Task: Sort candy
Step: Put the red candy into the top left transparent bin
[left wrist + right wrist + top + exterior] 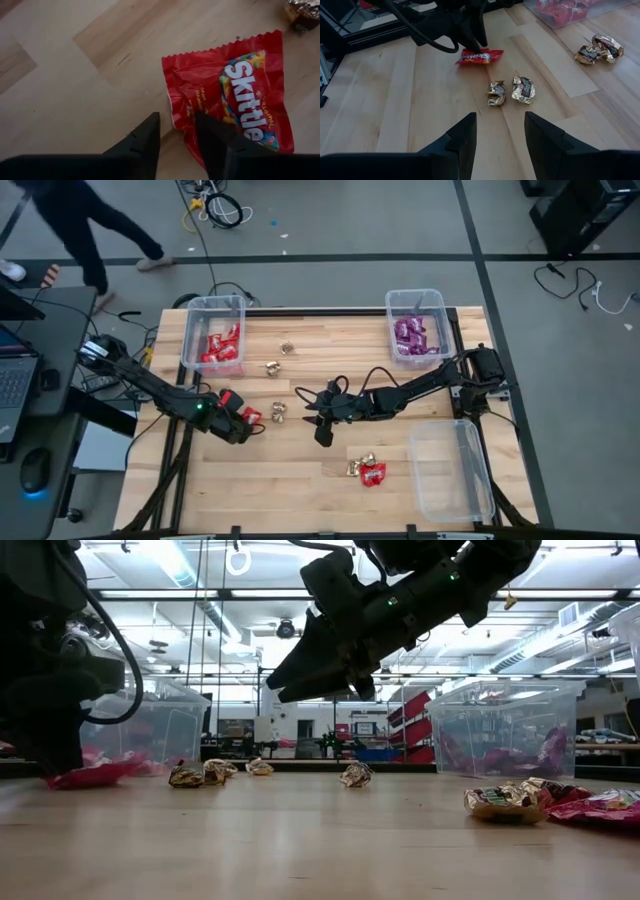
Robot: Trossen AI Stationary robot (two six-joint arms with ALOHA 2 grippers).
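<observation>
At mid-left of the high view, on the surface (300, 480), the left hand (177, 132) is set narrowly parted at a red packet's (235, 95) edge; the right hand (500, 132), partly open and empty, is held centre, above gold pieces (512, 91).

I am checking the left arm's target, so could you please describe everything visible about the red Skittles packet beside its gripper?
The red Skittles packet is a flat, glossy, crinkled wrapper with zigzag end seams and white lettering among coloured sweets. It lies flat on the wooden table, near its left side. The left gripper is at its edge, fingers slightly apart, one overlapping the edge. A gold foil-wrapped candy lies just beyond it.
</observation>
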